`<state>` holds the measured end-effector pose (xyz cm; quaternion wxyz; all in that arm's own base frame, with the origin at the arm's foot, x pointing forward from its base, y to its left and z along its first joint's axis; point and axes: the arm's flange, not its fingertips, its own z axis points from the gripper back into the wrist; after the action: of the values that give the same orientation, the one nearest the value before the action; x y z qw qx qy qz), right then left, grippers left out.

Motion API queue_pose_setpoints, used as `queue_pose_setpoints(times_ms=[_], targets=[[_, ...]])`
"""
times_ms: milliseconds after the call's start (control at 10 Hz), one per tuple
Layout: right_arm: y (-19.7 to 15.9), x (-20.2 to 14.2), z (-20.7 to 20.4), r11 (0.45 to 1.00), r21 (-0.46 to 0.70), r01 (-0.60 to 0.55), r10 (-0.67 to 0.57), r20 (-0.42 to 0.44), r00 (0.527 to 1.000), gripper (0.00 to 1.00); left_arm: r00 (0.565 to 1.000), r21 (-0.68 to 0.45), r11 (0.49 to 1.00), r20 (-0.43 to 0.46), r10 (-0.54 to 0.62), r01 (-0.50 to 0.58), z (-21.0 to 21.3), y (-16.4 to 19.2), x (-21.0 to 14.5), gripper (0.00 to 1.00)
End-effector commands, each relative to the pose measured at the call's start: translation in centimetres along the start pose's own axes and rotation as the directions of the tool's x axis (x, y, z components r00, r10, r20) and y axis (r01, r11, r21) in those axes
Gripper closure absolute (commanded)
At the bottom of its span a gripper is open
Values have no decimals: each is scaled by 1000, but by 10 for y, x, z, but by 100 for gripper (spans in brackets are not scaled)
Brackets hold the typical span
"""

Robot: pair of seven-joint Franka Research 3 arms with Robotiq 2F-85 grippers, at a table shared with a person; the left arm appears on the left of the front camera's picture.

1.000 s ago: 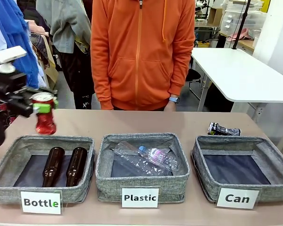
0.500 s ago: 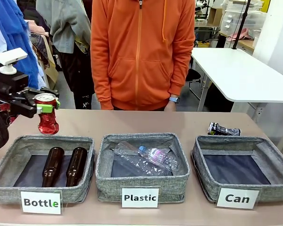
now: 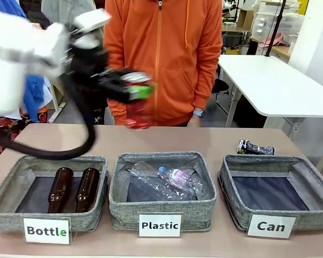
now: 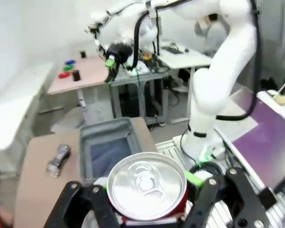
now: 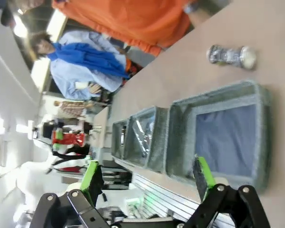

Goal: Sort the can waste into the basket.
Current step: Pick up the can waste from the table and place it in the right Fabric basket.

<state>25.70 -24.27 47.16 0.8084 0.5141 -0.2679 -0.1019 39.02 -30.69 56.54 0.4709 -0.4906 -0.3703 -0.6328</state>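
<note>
open air above the basket (image 3: 307, 215); crushed can (image 3: 255, 147) just behind it.

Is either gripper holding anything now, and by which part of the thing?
The left gripper holds the red can by its sides, close under the silver top. The right gripper is open and holds nothing.

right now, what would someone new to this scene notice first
The left gripper, blurred, holds the red can up above the table's far side, in front of a person in an orange hoodie. On the right, the crushed dark can lies on the table just behind the basket labelled Can.
</note>
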Motion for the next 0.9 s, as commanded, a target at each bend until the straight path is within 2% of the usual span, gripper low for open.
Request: queue_pose_setpoints(times_ms=[0,200,300,400,500,600,700,800], targets=[[8,-19,68,987,-150,-64,72,51,996,0,994,-27,999,-106,31,-34,-72,65,21,71],[-11,-16,114,978,-207,13,13,126,992,0,968,-205,976,-251,20,-74,-180,100,36,71],[-24,-19,131,981,-191,24,6,154,988,0,955,-257,964,-297,-14,-66,-226,108,38,71],[-34,-21,150,991,-127,33,-12,161,987,0,943,-259,964,-331,-35,-55,-269,112,33,71],[-43,-21,161,997,-32,72,-67,137,988,0,943,-271,962,-327,-67,-26,-299,118,28,71],[-49,-17,156,994,-31,100,-93,178,980,0,950,-268,964,-299,-89,6,-318,125,24,71],[-34,-36,148,986,-144,81,-56,172,984,0,947,-262,964,-318,-39,-48,-283,89,-2,71],[-34,-36,148,986,-144,81,-56,172,984,0,947,-262,964,-318,-39,-48,-283,89,-2,71]])
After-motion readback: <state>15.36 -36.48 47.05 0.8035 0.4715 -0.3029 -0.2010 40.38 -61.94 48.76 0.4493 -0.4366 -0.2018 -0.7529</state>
